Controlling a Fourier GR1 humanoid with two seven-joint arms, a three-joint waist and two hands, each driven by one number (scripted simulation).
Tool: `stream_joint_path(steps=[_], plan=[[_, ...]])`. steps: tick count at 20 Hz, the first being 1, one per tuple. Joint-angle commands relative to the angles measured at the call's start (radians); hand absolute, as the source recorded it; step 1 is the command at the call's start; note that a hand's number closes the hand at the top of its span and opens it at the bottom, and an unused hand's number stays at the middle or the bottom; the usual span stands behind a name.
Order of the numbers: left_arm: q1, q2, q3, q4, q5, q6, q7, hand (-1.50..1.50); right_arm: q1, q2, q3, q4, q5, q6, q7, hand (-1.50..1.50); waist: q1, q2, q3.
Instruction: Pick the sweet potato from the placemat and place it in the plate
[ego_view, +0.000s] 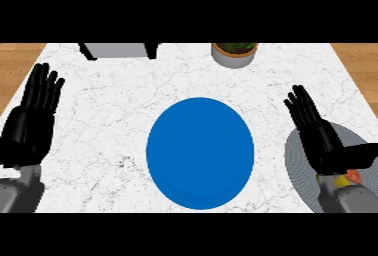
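Under right hand (325, 142), sweet potato (355, 176) mostly hidden on grey placemat (295, 160), fingers straight, left hand (29, 120) open too, blue plate (200, 152) centre.

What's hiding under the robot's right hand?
Under the open black right hand lies a round grey placemat. A small orange-red bit peeks out by the wrist; the rest is covered.
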Motion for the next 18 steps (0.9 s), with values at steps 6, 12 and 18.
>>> stream_joint_path(steps=[6, 12, 18], plan=[[-0.028, 0.039, -0.118, 0.125, -0.159, 0.009, 0.124, 0.00, -0.076, -0.152, -0.063, -0.055, -0.276, 0.373, 0.194, -1.50, 0.007, 0.051, -0.002], [-0.031, -0.001, -0.145, 0.149, -0.152, -0.012, 0.139, 0.00, 0.126, -0.272, 0.065, 0.070, 0.185, 0.355, -0.199, -1.50, 0.004, 0.050, -0.001], [-0.060, -0.030, -0.149, 0.177, -0.174, -0.021, 0.170, 0.00, 0.214, -0.385, -0.001, 0.211, 0.392, 0.357, -0.598, -1.50, 0.009, 0.045, -0.002]])
